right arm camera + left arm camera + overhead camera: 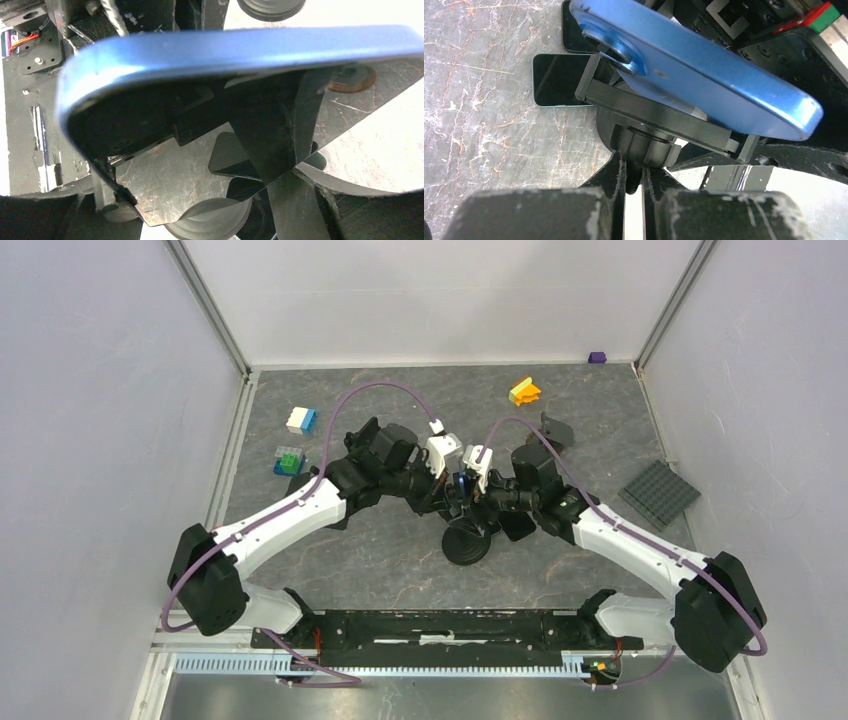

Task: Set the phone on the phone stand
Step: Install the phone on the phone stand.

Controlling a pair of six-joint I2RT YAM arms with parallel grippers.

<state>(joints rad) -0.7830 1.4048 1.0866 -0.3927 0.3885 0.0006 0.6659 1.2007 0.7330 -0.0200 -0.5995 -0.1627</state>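
At the centre of the table [484,125], the phone [704,75] hangs tilted directly over the cradle [659,120] of the phone stand [467,543], with its blue back and camera lens toward the stand. Whether its lower edge already touches the cradle lip cannot be determined. The right gripper [483,498] spans the phone across its width, jaws set wide and clamped on the two long edges. The left gripper [633,175] is closed to a narrow slit at the stand's round joint. It appears to steady the stand, though a definite pinch cannot be confirmed.

Handling: treat the phone as rigid, fairly heavy for so thin a body, and slippery on its glass face and smooth rounded frame. The screen is probably fragile. Grip the long edges near mid-length, never the faces. Lower it gently so that it does not skid off the cradle.

Two dark glassy slabs [559,80] lie flat on the table just beyond the stand. Toy bricks [301,420] sit well apart, toward the far edge.
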